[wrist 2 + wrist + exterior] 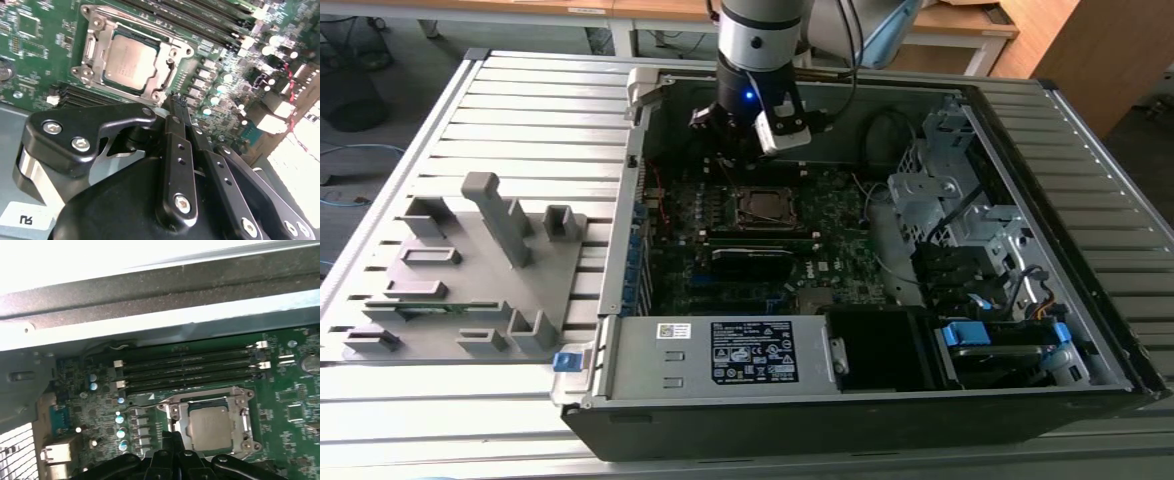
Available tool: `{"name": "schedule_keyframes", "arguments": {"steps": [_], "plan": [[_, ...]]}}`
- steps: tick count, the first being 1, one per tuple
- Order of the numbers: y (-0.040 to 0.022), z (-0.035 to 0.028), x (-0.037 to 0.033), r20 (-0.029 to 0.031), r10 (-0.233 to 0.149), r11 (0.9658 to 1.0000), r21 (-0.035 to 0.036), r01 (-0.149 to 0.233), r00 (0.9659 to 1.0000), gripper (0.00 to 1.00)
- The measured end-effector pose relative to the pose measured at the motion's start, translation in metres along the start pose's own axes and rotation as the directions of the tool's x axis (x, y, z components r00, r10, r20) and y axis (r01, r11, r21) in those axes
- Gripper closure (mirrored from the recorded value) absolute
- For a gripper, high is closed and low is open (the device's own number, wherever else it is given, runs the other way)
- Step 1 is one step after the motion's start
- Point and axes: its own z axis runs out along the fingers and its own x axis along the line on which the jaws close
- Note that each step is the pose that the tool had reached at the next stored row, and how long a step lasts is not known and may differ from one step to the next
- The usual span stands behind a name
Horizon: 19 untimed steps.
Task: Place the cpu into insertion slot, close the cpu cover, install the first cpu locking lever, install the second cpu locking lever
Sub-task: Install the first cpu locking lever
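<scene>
One cpu (132, 60) is sitting flat in the insertion slot (84, 74), dull top facing up. It's square, so no long axis to speak of, and its edges are running parallel to the long memory slots (190, 372) just beside it. The cpu cover (92, 47) is lying flat on it, framing it. The hand (176, 100) is hovering near one socket corner, fingers pinched together on nothing. In the exterior view the arm is reaching into the open computer case (620, 250) on the slatted desk (520, 110), with case walls boxing in the board.
</scene>
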Motion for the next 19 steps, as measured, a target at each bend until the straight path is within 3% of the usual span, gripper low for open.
{"name": "schedule_keyframes", "arguments": {"steps": [4,5,8,9,19], "plan": [[0.0000,0.0001,0.0000,-0.0006,0.000,1.0000,-0.0008,0.000,1.0000,0.90],[-0.0002,0.0001,0.0000,-0.0015,-0.001,1.0000,-0.0080,0.001,1.0000,0.90],[-0.0009,0.0001,0.0002,-0.0073,-0.004,0.9990,-0.0448,0.004,1.0000,0.90],[-0.0014,0.0000,0.0005,-0.0084,-0.005,0.9987,-0.0511,0.004,1.0000,0.90],[-0.0074,0.0006,0.0174,-0.0051,-0.007,0.9984,-0.0554,0.007,1.0000,0.90]]}}
